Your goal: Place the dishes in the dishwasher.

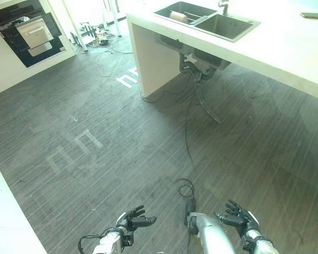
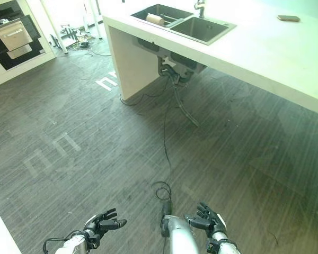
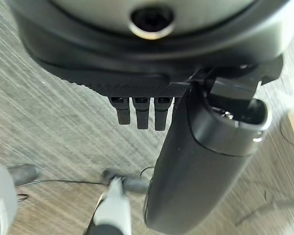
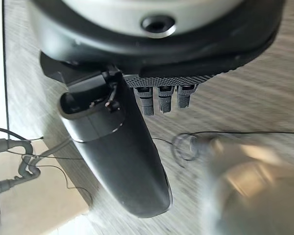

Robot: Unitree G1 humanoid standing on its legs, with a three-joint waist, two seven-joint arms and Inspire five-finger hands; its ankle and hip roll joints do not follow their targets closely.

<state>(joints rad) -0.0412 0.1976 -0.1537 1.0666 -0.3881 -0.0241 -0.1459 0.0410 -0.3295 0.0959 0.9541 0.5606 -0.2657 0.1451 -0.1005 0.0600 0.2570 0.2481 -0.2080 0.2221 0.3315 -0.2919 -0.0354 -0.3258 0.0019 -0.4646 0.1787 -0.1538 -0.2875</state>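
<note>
A wide stretch of grey floor (image 1: 122, 137) lies open between the robot and the white counter (image 1: 286, 47), whose edge runs across the far right. The counter holds one sink (image 1: 209, 21) with two bowls, and one dish (image 1: 178, 17) sits in the left bowl, while one dishwasher (image 1: 34, 33) stands far off at the left wall. The left hand (image 1: 131, 220) and right hand (image 1: 238, 217) hang low over the floor, both with loose, spread fingers and holding nothing, and pipes (image 1: 193, 66) hang under the sink.

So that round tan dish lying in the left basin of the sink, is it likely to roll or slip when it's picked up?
Probably. The dish looks round and lies on its side in the sink, so a nudge could roll it. It looks rigid and smooth, perhaps slippery. Both robot hands are empty.
</note>
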